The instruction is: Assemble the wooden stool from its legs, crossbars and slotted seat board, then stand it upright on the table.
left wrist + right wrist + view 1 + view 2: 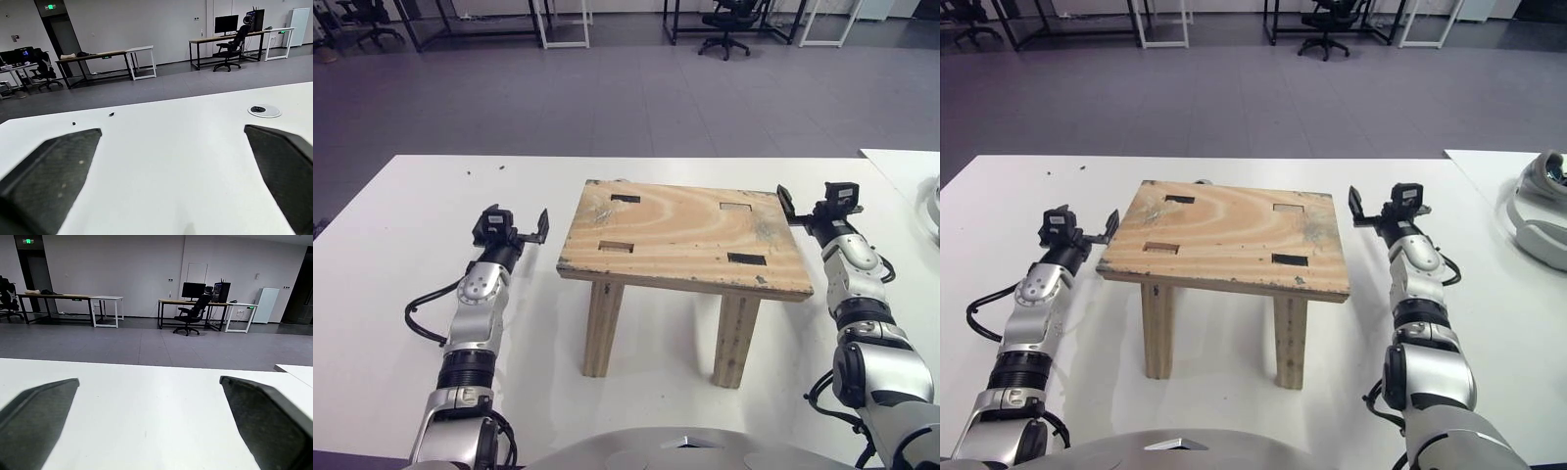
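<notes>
The wooden stool stands upright in the middle of the white table point(431, 206). Its slotted seat board point(680, 235) is on top, with two front legs point(603, 328) point(736, 338) showing beneath it. My left gripper point(512, 235) rests just off the seat's left edge, open and holding nothing. My right gripper point(819, 211) sits just off the seat's right rear corner, likewise open and holding nothing. In the left wrist view the dark fingers point(49, 176) stand wide apart over bare table. In the right wrist view the fingers point(264, 416) are spread the same way.
A white-and-grey headset-like object point(1540, 206) lies on a second table to the right, across a narrow gap. A round cable grommet point(257, 110) is set in the tabletop. Small dark specks point(470, 173) lie at the far left. Desks and office chairs stand in the room behind.
</notes>
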Robot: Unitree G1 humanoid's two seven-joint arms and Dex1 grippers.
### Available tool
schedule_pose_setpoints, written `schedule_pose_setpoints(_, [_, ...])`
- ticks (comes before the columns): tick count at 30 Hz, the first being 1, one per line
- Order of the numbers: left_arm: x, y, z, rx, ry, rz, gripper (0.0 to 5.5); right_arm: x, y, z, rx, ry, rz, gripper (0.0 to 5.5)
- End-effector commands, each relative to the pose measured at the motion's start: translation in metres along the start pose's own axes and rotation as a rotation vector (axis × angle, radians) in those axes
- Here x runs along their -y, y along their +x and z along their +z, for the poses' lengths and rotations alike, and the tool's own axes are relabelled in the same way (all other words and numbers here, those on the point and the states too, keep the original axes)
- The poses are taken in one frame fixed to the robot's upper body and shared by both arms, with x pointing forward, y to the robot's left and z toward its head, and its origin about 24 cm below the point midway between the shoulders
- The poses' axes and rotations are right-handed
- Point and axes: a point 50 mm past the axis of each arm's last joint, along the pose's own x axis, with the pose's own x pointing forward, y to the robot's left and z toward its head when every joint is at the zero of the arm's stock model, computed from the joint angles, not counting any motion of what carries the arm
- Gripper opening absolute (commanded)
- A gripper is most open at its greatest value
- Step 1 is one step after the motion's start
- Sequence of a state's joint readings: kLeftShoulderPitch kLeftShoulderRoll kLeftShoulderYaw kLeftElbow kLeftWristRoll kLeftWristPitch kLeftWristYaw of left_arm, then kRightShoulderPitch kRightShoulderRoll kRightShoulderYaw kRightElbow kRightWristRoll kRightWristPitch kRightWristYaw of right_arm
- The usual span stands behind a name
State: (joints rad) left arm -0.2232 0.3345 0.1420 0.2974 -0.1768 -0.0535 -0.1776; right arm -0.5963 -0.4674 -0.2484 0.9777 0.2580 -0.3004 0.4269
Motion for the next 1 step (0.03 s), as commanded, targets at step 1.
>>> schedule_pose_setpoints(1, [0.0001, 0.008, 0.0079, 0.013, 0.028, -0.004, 5.39, -0.001, 0.0103, 0.0177, 0.042, -0.036, 0.023, 5.4])
